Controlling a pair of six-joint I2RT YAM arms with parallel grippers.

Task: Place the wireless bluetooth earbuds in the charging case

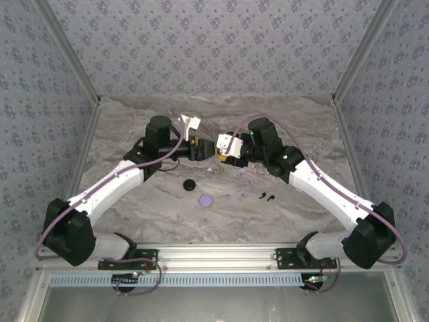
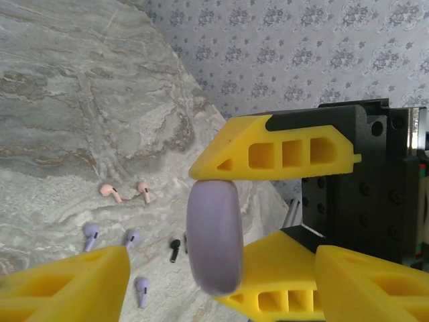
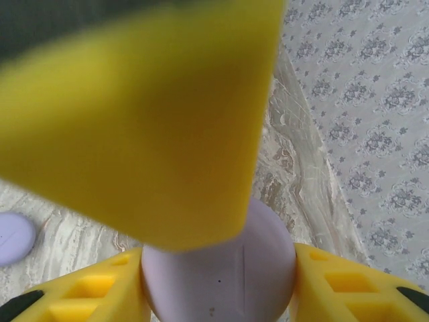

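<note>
Squeezing off-centre, the left gripper (image 1: 196, 149), its fingers spread either side of the purple case (image 2: 214, 235), could knock it from the right gripper (image 3: 218, 288), which pinches it above mid-table. Loose earbuds (image 2: 132, 237) lie on the table (image 1: 301, 121) close by; a black disc (image 1: 190, 184) and a purple disc (image 1: 205, 200) sit left of them.

No text, label, brand, number or sign could be read anywhere in these views.
</note>
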